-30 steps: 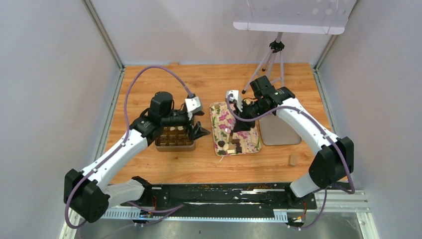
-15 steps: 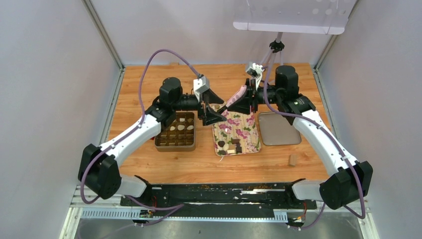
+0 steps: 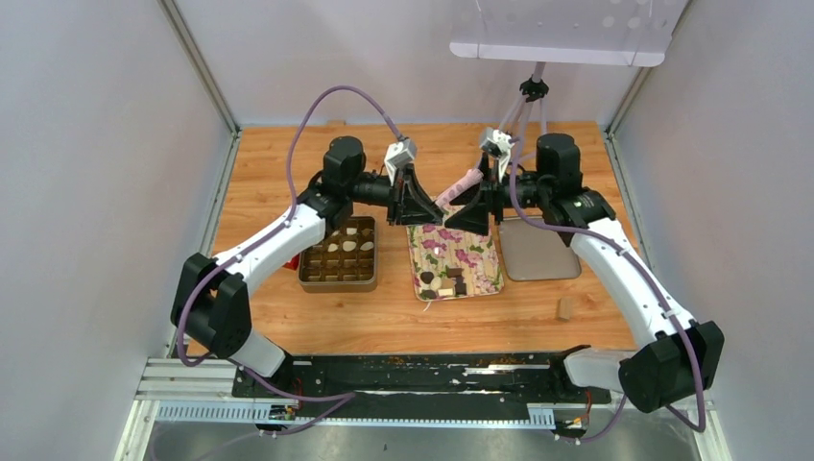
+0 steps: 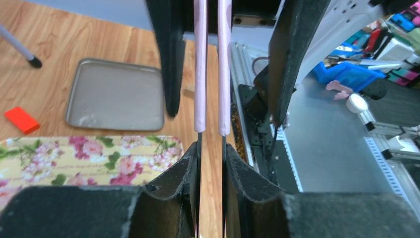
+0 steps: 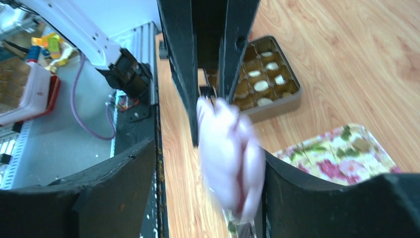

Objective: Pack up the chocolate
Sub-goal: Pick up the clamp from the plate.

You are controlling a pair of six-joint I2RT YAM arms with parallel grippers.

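Note:
Several chocolate pieces (image 3: 443, 280) lie at the near end of the floral tray (image 3: 480, 264). More sit in the cells of the metal box (image 3: 338, 254), also seen in the right wrist view (image 5: 267, 79). Above the tray's far end the two grippers meet around pink tongs (image 3: 464, 182). My left gripper (image 3: 422, 206) is shut on the tongs' thin metal ends (image 4: 210, 74), its jaws pressing both blades (image 4: 211, 163). My right gripper (image 3: 472, 213) stands open, with the blurred pink tongs (image 5: 230, 153) leaning against one finger (image 5: 307, 193).
A grey metal tray (image 3: 538, 248) lies right of the floral tray, also in the left wrist view (image 4: 116, 94). A red block (image 4: 21, 120) sits beyond the floral tray (image 4: 89, 158). A tan block lies near the front right. A tripod (image 3: 523, 106) stands at the back.
The right arm lifted the pink tongs off the floral tray toward the back. The left arm left the box, came over and closed on the tongs. The right gripper opened.

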